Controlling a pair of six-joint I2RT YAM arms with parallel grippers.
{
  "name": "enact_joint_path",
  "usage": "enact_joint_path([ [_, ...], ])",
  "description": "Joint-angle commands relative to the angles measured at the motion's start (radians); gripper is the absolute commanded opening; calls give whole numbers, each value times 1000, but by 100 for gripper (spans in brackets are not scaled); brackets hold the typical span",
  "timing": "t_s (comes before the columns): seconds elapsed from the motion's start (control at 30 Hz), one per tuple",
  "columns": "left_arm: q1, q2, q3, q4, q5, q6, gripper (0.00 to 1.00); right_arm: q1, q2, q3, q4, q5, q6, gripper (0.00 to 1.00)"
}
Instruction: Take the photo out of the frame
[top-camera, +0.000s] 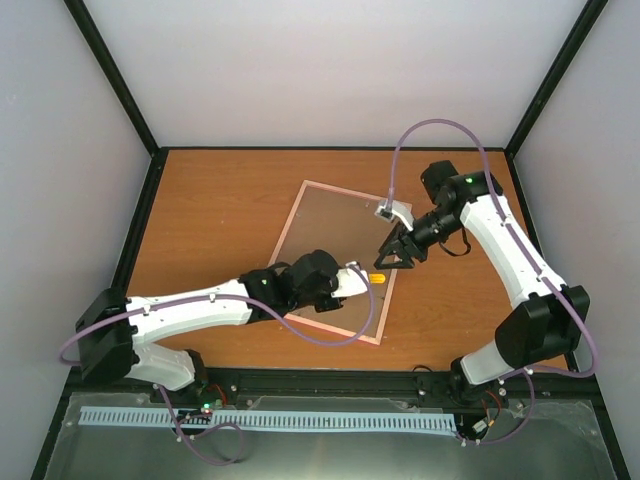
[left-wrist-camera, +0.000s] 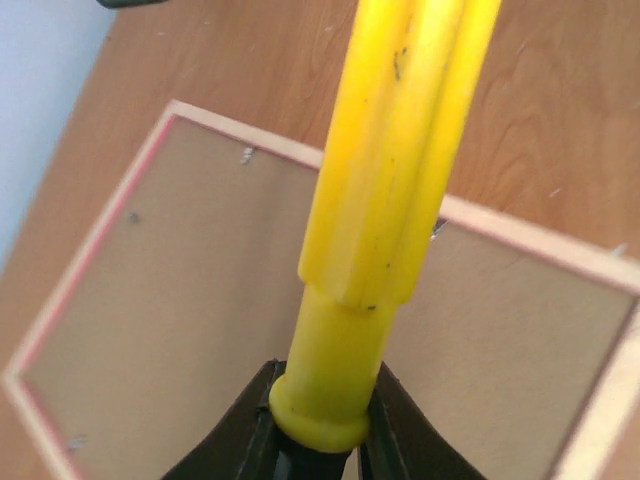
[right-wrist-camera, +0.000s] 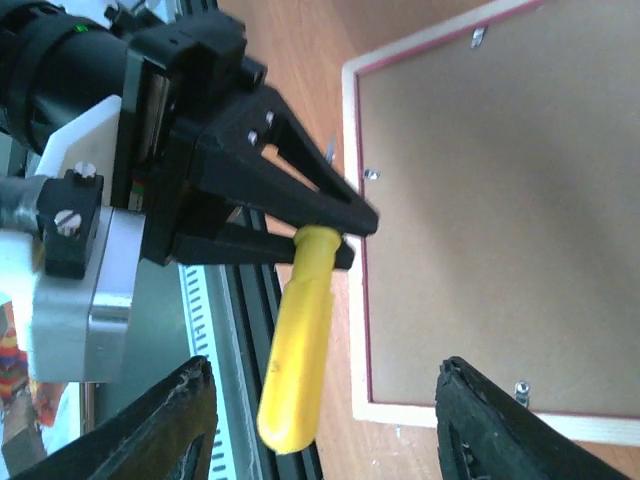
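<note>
The photo is out of sight. I judge that it lies inside the frame (top-camera: 350, 189), under the brown backing (top-camera: 335, 230). The frame rests face down and askew on the middle of the bench (top-camera: 220, 220), with one corner reaching toward the near edge.

The left hand (left-wrist-camera: 320, 430) is clamped on the narrow end of a yellow tool (left-wrist-camera: 390, 180), and the fluted body of the tool juts out over the backing. Whether the tool has a blade or tip I cannot tell, since the fingers hide the narrow end. The right hand (top-camera: 395, 258) hovers over the side of the frame nearest the right edge of the bench. Its fingers (right-wrist-camera: 190, 420) are spread wide and hold nothing.

Small metal tabs (right-wrist-camera: 370, 174) sit along the inner rim and appear to pin the backing down, so they probably have to be turned or bent aside first.

The backing looks stiff and should lift as one piece from an edge. The print beneath is probably light and limp, and it would crease or smudge easily. It would be best pinched gently at a corner or along a bare edge and peeled up flat, not dragged. The frame itself looks thin and light, so it may slide on the smooth bench unless the other hand presses down on its rim.
</note>
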Motion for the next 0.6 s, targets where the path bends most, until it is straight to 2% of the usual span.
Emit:
enact_joint_path([
  [0.0, 62, -22, 30, -4, 280, -272, 2, -20, 1, 14, 44, -77, 58, 60],
  [0.07, 102, -5, 53, -13, 374, -352, 3, -22, 1, 8, 66, -84, 76, 60],
  [0.3, 204, 93, 112, -46, 572, -572, 4, -20, 11, -5, 119, -86, 135, 61],
  [0.43, 207, 122, 118, -37, 613, -601, 5, -21, 32, -22, 123, -80, 151, 64],
  [0.57, 207, 124, 119, -25, 580, -617, 4, -21, 36, -56, 152, -50, 180, 65],
])
